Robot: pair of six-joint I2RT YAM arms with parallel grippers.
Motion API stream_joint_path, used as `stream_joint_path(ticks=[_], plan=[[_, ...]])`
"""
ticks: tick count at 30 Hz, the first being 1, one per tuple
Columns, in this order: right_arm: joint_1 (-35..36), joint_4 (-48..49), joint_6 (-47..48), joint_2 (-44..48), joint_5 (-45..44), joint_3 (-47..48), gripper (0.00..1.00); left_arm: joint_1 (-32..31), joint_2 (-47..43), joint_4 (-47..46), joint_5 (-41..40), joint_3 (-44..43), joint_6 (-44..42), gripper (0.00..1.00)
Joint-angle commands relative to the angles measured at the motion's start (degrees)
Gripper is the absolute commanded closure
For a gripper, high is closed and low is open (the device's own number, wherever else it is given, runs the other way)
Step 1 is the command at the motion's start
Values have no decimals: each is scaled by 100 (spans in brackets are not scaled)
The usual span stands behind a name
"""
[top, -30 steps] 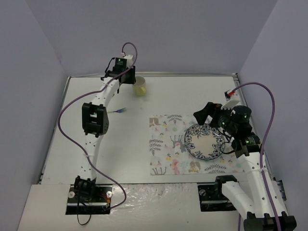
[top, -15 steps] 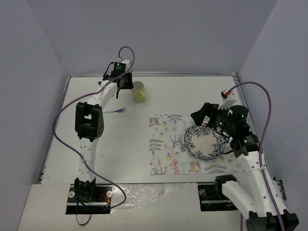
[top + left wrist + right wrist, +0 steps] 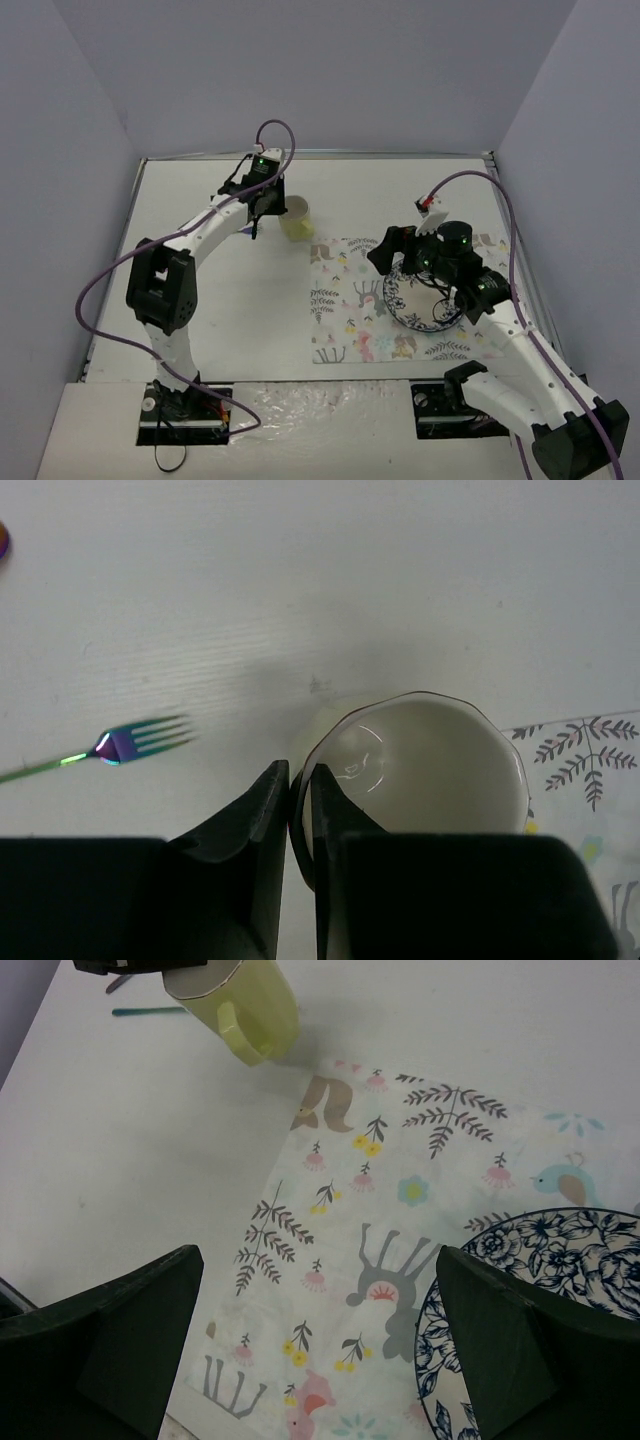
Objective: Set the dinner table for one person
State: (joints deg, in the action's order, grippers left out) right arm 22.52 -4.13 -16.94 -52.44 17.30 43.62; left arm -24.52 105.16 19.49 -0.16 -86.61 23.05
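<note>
My left gripper (image 3: 300, 783) is shut on the rim of a pale yellow cup (image 3: 430, 770), one finger inside and one outside. From above, the cup (image 3: 296, 218) hangs from that gripper (image 3: 268, 208) over the dinner table (image 3: 230, 300), just off the far left corner of the printed mat (image 3: 345, 300). In the right wrist view the cup (image 3: 240, 1005) looks tilted, handle towards me. A blue-patterned plate (image 3: 425, 300) lies on the mat's right half. My right gripper (image 3: 318, 1260) is open above the mat (image 3: 340, 1190), beside the plate (image 3: 560, 1260), holding nothing.
An iridescent fork (image 3: 120, 745) lies on the table left of the cup; its teal handle (image 3: 150, 1010) shows past the cup in the right wrist view. Grey walls enclose the table on three sides.
The left gripper closed on the cup's rim and brought the cup nearer and rightward, towards the mat's corner. The right arm swung left, from over the plate to over the mat.
</note>
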Motion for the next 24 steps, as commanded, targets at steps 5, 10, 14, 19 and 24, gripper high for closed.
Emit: stream_joint_path(ticks=[5,10,14,19,24], plan=[[930,1012,339,-504,-584,-161,0,-124,-1682,-601,-856,1299,546,100],[1458,1345,519,-831,-910,-194,0,-132,-2219,-765,-974,2001,577,100],[1707,1622,620,-1086,-1020,-186,0,-132,-2401,-829,-939,2420,662,100],[2144,1813,837,-1476,-1187,-129,0,-139,-2630,-1039,-816,2835,870,100],[2391,1934,943,-1771,-1376,-43,0,-147,-2723,-1192,-674,3148,1054,100]])
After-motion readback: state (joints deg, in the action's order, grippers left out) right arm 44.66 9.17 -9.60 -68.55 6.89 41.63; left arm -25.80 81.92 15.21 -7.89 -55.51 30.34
